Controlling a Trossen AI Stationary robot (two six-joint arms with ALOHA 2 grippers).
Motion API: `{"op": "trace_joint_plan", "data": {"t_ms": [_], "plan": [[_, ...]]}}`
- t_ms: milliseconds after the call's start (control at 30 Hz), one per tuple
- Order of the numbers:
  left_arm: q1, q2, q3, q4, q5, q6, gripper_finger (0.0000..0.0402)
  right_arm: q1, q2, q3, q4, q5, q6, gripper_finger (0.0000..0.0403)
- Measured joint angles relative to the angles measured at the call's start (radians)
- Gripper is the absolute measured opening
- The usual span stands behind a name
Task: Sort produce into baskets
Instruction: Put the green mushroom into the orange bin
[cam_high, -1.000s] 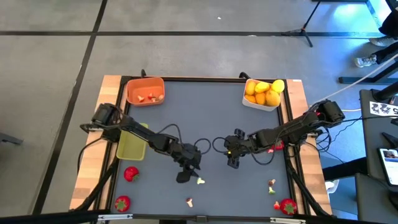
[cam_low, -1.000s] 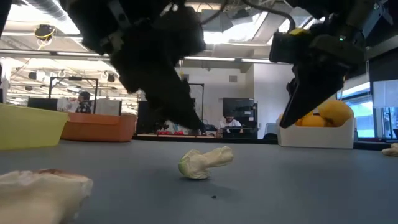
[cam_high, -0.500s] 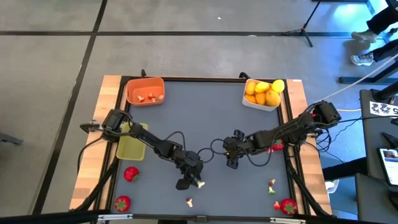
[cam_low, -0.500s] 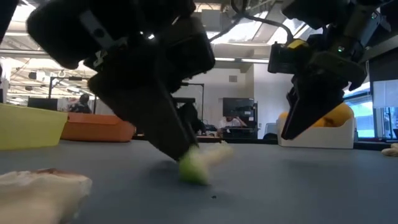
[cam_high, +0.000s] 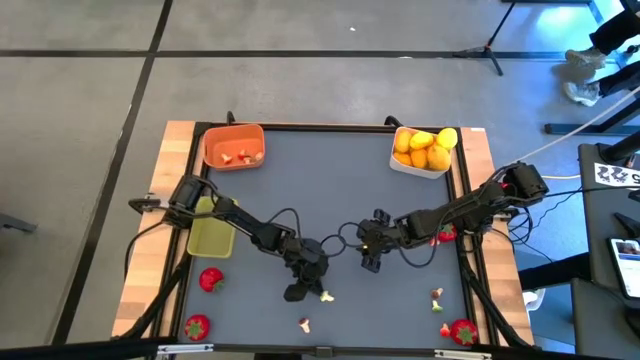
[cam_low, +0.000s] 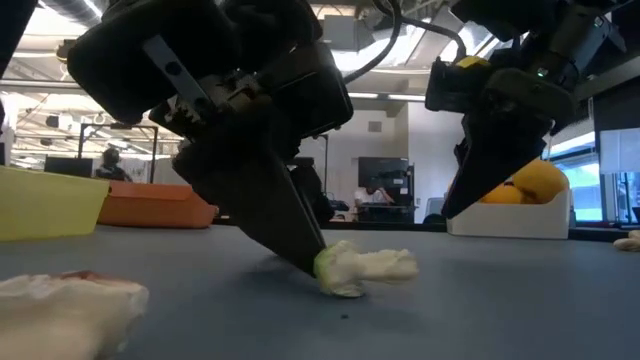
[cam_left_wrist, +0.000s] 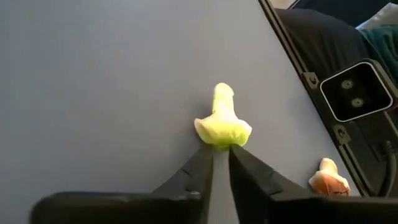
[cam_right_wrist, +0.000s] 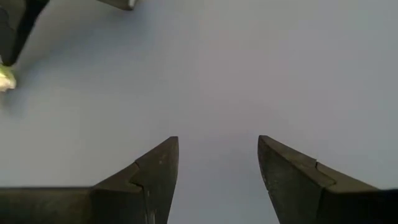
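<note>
A small pale piece with a green end (cam_left_wrist: 222, 121) lies on the grey table near its front middle (cam_high: 326, 295). My left gripper (cam_left_wrist: 221, 152) slants down onto that green end, its fingers almost together. My right gripper (cam_right_wrist: 217, 162) hangs open above bare table right of centre (cam_high: 371, 262), nothing between its fingers. The orange basket (cam_high: 233, 147) holds pale-and-red bits. Yellow and orange citrus fill the white basket (cam_high: 423, 150). The yellow-green basket (cam_high: 212, 232) stands at the left edge. My left gripper meets the piece at the lower rim of its green end (cam_left_wrist: 220, 143), with only the free ends of both fingers on it. The fingers (cam_low: 300, 235) slant down from the table's left and far side, along the piece. The piece lies on the table, its pale end pointing away.
Red strawberries lie at the front left (cam_high: 210, 279) (cam_high: 197, 326), at the front right (cam_high: 463, 331) and under the right arm (cam_high: 446, 234). Small pale bits lie near the front edge (cam_high: 304, 324) and at the right (cam_high: 437, 297).
My left gripper has gone down and toward the table's near edge, tipping steeper, until its fingertips reached the pale-green piece. The piece has slid a little along the table, away from the fingers, and turned about.
</note>
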Motion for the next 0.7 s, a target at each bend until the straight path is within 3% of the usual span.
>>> {"op": "trace_joint_plan", "data": {"t_ms": [167,333,700], "plan": [[0.002,0.002,-0.001,0.014,0.001,0.031,0.0005,0.001,0.0,0.0,0.047,-0.044,-0.003,0.0218],[0.029,0.002,-0.001,0.016,-0.009,0.02,0.001,0.058,0.0,0.0,0.163,-0.124,-0.029,0.0218],[0.096,0.002,-0.001,0.031,-0.024,-0.036,0.0009,0.188,0.064,0.0,0.383,-0.045,-0.051,0.0218]]}}
